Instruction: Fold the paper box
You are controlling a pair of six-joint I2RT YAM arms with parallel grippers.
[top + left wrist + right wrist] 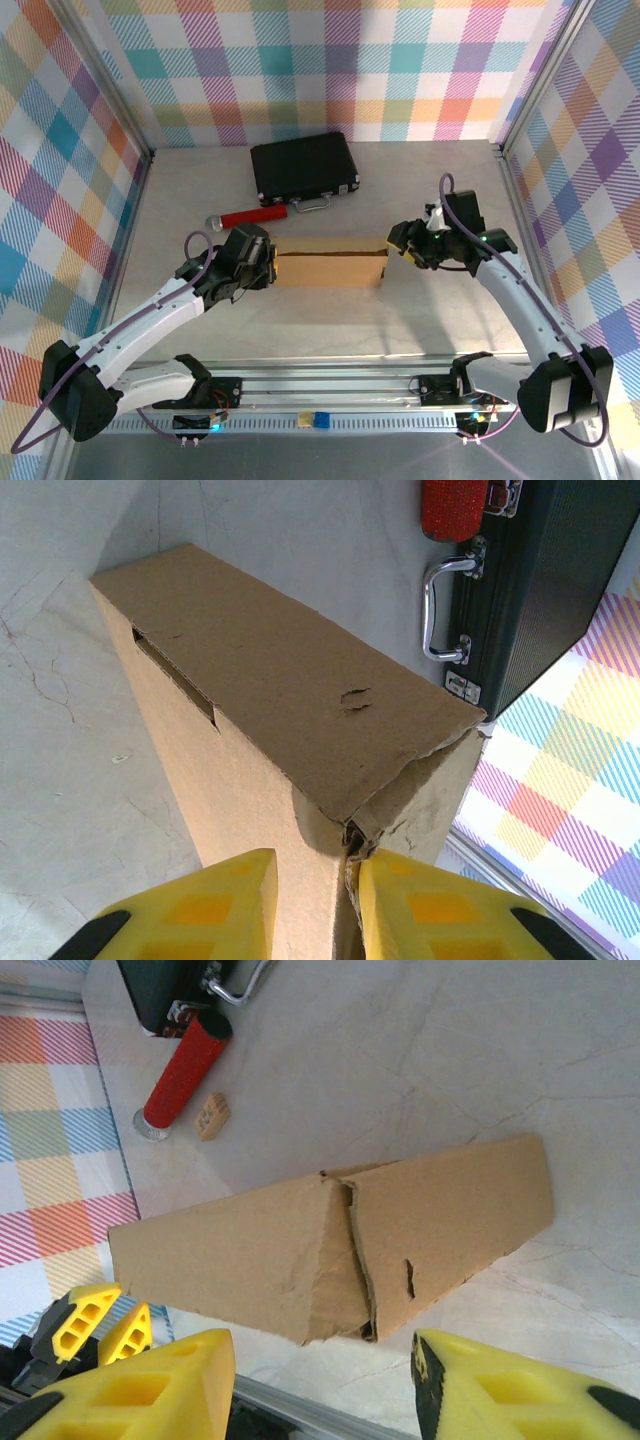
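Your box (330, 268) lies in the middle of the table (200, 200), with the left gripper (266, 264) clamped on its left end and the right gripper (398, 244) spread apart just beside the other end. It looks light and easily crushed, and its corners are torn, so grip the stiff folded edges, not loose flaps.

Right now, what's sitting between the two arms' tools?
The paper box lies between the left tool and the right tool, seen in the top view.

black case (545, 590) behind box (280, 700) cropped by frame edge, red cylinder (455, 505) beside it fully in view, tan block (213, 1115) too small to identify
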